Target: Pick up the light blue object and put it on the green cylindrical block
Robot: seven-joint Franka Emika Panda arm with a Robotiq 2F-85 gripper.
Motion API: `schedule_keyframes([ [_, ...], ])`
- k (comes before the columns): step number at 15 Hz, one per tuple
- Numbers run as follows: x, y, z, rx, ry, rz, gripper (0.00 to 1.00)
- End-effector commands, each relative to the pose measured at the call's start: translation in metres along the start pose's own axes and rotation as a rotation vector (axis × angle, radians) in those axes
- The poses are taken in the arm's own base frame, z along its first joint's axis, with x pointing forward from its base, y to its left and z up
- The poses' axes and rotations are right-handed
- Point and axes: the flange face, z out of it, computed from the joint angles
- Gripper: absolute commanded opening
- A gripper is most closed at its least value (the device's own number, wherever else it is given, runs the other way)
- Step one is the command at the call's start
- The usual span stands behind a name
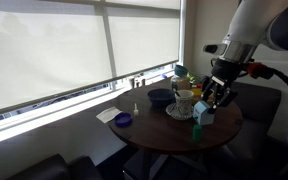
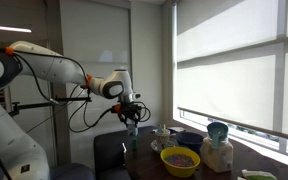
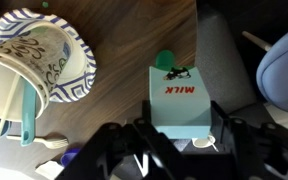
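The light blue object is a pale blue block with "MILK" printed in red. It sits between the two fingers of my gripper, which is shut on it. The green cylindrical block peeks out just beyond the block's far edge, mostly hidden by it. In an exterior view the gripper holds the light blue object just above the table, with the green cylindrical block below and beside it. In an exterior view the gripper hangs over the table's near end.
A white mug stands on a patterned plate beside the block. A dark blue bowl, a small purple dish and a white napkin are on the round wooden table. A yellow bowl shows too.
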Motion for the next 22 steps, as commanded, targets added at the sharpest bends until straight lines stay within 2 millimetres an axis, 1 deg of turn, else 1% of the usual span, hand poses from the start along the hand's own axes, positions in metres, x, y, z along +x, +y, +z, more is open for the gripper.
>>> schedule_keyframes([
  [1,0.001,-0.008,0.005,-0.024,0.014,0.008,0.31],
  [4,-0.004,-0.007,0.009,-0.038,0.034,0.024,0.31],
  [8,-0.012,-0.007,0.019,-0.022,0.044,0.047,0.31],
  [12,-0.017,-0.007,0.021,-0.039,0.056,0.061,0.31],
  [17,-0.014,-0.005,0.020,-0.053,0.086,0.069,0.31],
  [22,-0.012,-0.008,0.021,-0.035,0.086,0.064,0.31],
])
